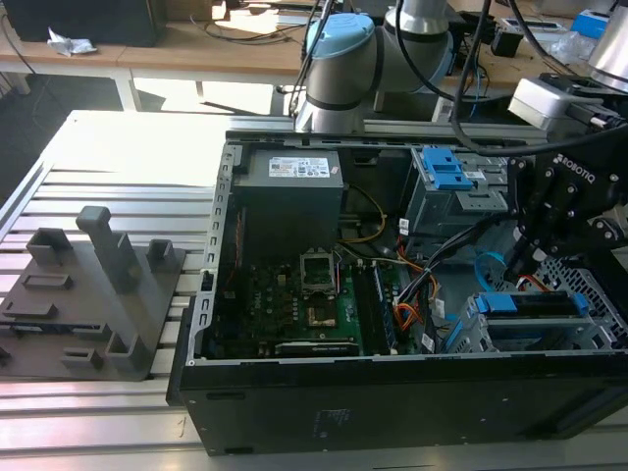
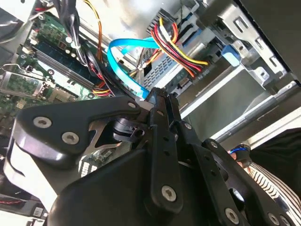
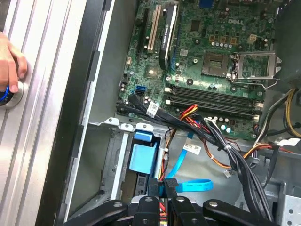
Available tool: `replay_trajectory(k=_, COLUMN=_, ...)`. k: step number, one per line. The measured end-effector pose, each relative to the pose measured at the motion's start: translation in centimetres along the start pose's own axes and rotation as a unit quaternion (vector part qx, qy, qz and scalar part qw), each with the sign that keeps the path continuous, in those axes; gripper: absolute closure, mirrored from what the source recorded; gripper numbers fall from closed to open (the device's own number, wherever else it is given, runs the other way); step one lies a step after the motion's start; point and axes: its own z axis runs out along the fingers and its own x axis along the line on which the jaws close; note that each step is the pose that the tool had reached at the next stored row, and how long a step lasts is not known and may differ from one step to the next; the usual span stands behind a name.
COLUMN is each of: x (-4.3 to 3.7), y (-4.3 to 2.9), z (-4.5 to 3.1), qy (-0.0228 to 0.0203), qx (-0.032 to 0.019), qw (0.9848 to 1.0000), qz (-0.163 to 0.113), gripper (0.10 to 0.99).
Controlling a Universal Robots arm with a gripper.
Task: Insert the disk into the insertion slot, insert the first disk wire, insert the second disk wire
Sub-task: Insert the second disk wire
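Light-blue flat cable, the second disk wire (image 3: 186,175), loops up from the tool (image 3: 162,187) in the first wrist view; its connector end sits pinched between the narrowly closed fingertips (image 3: 170,184). In the second wrist view the same cable (image 2: 123,56) arcs away from the tool tip (image 2: 157,94) towards the motherboard (image 2: 47,52). Just ahead of the tool, the disk (image 3: 142,157) shows its bright blue carrier handle, seated inside the grey insertion slot (image 3: 113,160). In the exterior view the disk (image 1: 535,304) lies in the perforated cage (image 1: 589,294) directly below the tool (image 1: 517,263), with a short red-orange wire, the first disk wire (image 1: 531,283), curving just beside the tool. A bundle of black cables (image 3: 235,160) runs close alongside. The computer case (image 1: 392,402) rests on a ribbed metal table (image 1: 98,392). A person's hand (image 3: 10,61) rests on the table well away from the tool.
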Motion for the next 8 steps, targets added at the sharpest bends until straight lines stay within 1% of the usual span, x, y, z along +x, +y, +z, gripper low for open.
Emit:
replay_trajectory(k=3, x=1.6, y=0.24, z=0.35, qy=-0.0002, qx=-0.0005, qw=1.0, qz=0.001, gripper=0.922)
replay_trajectory(k=4, x=1.93, y=0.3, z=0.48, qy=-0.0005, qx=-0.0005, qw=1.0, qz=0.002, gripper=0.922)
replay_trajectory(k=5, x=2.21, y=0.33, z=0.66, qy=-0.0029, qx=-0.0003, qw=1.0, qz=0.004, gripper=0.922)
replay_trajectory(k=6, x=2.26, y=0.34, z=0.73, qy=-0.0063, qx=0.0001, qw=1.0, qz=0.005, gripper=0.922)
replay_trajectory(k=7, x=2.28, y=0.34, z=0.76, qy=-0.0105, qx=0.0006, qw=0.9999, qz=0.006, gripper=0.922)
replay_trajectory(k=8, x=2.28, y=0.34, z=0.78, qy=-0.0162, qx=0.0013, qw=0.9998, qz=0.008, gripper=0.922)
